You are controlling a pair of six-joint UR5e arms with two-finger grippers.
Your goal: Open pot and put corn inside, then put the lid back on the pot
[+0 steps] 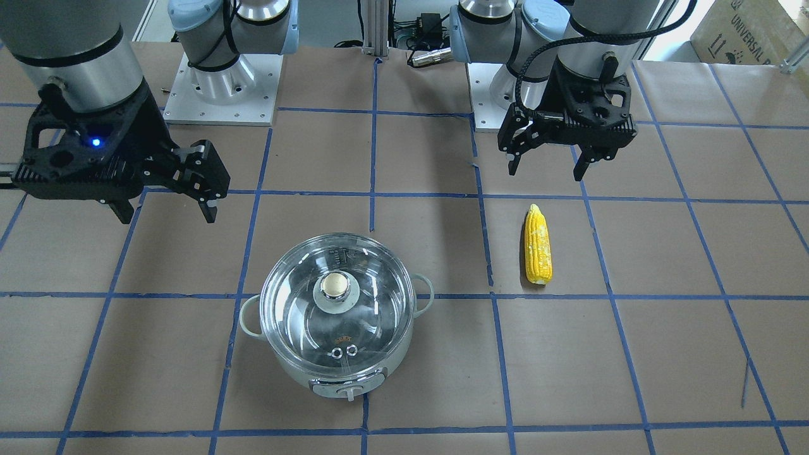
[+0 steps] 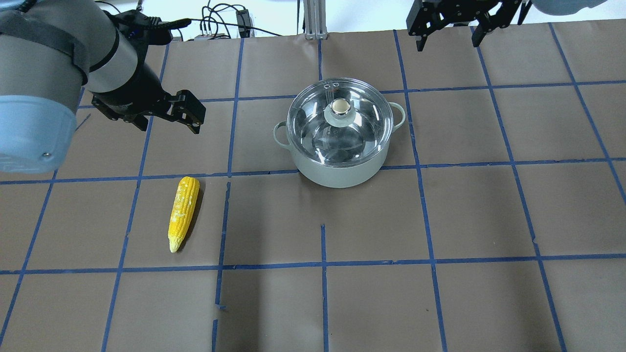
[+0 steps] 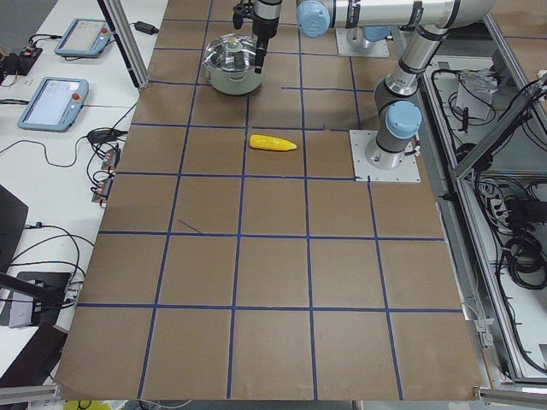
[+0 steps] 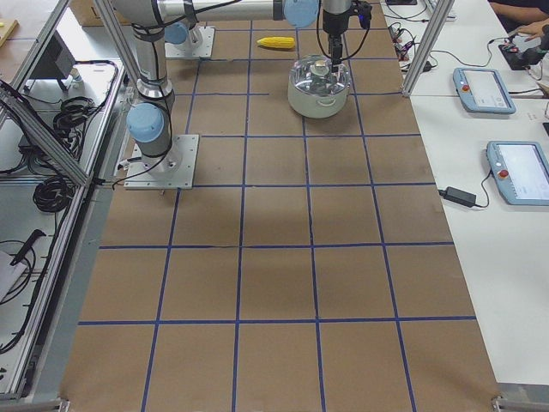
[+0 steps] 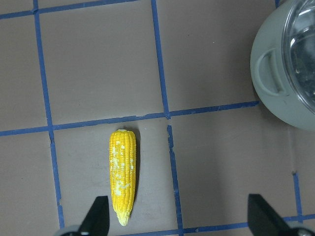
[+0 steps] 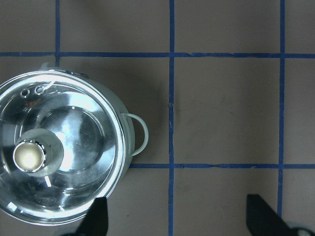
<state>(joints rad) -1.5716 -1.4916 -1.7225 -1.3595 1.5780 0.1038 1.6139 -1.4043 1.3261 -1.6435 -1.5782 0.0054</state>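
The pale mint-green pot (image 1: 344,384) stands on the table with the clear glass lid (image 1: 303,316) closed on it, brass knob (image 1: 335,285) at the centre. The pot (image 2: 337,175) and lid (image 2: 362,122) also show in the overhead view. The yellow corn (image 1: 538,246) lies flat on the paper, apart from the pot; it also shows in the overhead view (image 2: 183,211) and the left wrist view (image 5: 122,174). My left gripper (image 1: 545,174) is open and empty, above the table just behind the corn. My right gripper (image 1: 168,218) is open and empty, raised behind and beside the pot.
Brown paper with a blue tape grid (image 2: 323,264) covers the table. The two arm bases (image 1: 221,88) stand at the robot's edge. Teach pendants (image 4: 485,86) lie on the side bench. A cardboard box (image 1: 752,31) sits past one corner.
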